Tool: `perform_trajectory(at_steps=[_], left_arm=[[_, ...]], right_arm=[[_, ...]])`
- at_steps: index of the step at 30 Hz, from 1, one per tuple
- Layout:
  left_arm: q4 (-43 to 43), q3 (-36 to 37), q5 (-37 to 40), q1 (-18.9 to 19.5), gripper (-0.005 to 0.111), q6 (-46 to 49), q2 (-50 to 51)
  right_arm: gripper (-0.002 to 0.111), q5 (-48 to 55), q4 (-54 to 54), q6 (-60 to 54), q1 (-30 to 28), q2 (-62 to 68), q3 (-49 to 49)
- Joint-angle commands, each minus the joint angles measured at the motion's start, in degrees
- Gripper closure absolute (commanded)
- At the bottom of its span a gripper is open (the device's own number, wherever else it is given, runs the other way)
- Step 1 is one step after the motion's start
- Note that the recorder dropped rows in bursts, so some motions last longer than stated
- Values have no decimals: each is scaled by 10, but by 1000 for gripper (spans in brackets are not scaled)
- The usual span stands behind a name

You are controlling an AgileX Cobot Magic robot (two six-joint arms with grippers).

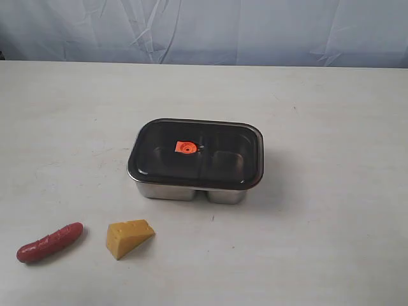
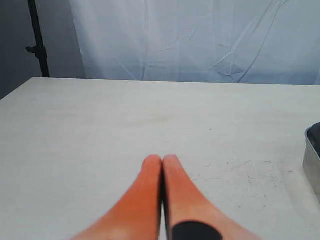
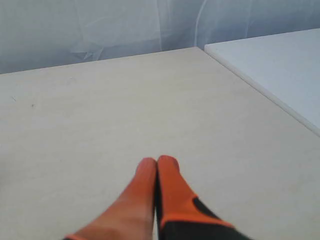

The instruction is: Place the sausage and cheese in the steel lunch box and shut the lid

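The steel lunch box (image 1: pixel 191 190) sits mid-table in the exterior view with the dark translucent lid (image 1: pixel 197 153) resting on top, its orange valve at the centre. In front of it to the left lie the yellow cheese wedge (image 1: pixel 129 237) and, further left, the dark red sausage (image 1: pixel 50 243). Neither arm shows in the exterior view. My left gripper (image 2: pixel 162 159) is shut with nothing in it, above bare table; a corner of the box (image 2: pixel 313 160) shows at that view's edge. My right gripper (image 3: pixel 157 161) is shut and holds nothing, over bare tabletop.
A pale cloth backdrop (image 1: pixel 204 29) hangs behind the table. A black stand pole (image 2: pixel 39 40) rises beyond the table's corner in the left wrist view. A second white surface (image 3: pixel 280 65) adjoins the table in the right wrist view.
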Motion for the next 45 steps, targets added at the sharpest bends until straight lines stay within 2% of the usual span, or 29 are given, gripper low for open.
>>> perform_trajectory(at_steps=[1, 7, 10, 13, 14, 17, 20, 22, 24, 25, 27, 29, 32, 36, 38, 41, 45], left_arm=[[1, 2, -8, 0, 106, -3, -3], [1, 2, -8, 0, 106, -3, -3], [1, 2, -8, 0, 106, -2, -3], [1, 2, -8, 0, 106, -2, -3], [1, 2, -8, 0, 106, -2, -3], [1, 2, -8, 0, 106, -2, -3], [1, 2, -8, 0, 106, -2, -3], [1, 2, -8, 0, 106, -2, -3], [1, 2, -8, 0, 106, -3, -3], [1, 2, -8, 0, 106, -3, -3], [1, 2, -8, 0, 106, -3, -3], [2, 2, -8, -5, 106, -1, -3], [8, 2, -8, -13, 106, -1, -3], [11, 2, -8, -13, 106, -2, -3], [11, 2, -8, -13, 106, -2, -3], [12, 2, -8, -13, 106, -2, -3], [14, 2, -8, -19, 106, -2, -3]], right_arm=[[108, -6, 2, 0, 1, -3, 3], [108, -12, -16, 0, 1, -3, 3], [108, -45, -83, 0, 1, -3, 3], [108, -90, -79, 0, 1, -3, 3], [108, -112, -60, 0, 1, -3, 3], [108, -254, 146, 17, 1, -3, 3], [108, -320, 293, 41, 1, -3, 3], [108, -253, 418, 130, 1, -3, 3], [108, -119, 471, 154, 1, -3, 3], [108, -68, 478, 141, 1, -3, 3], [108, -34, 510, 57, 1, -3, -5], [109, 8, 545, -31, 1, 18, -53], [109, 47, 534, -113, 1, 139, -137], [109, 124, 533, -246, 1, 405, -294], [109, 206, 546, -314, 1, 560, -392], [99, 308, 596, -399, 1, 721, -492], [68, 394, 657, -460, 19, 891, -570]])
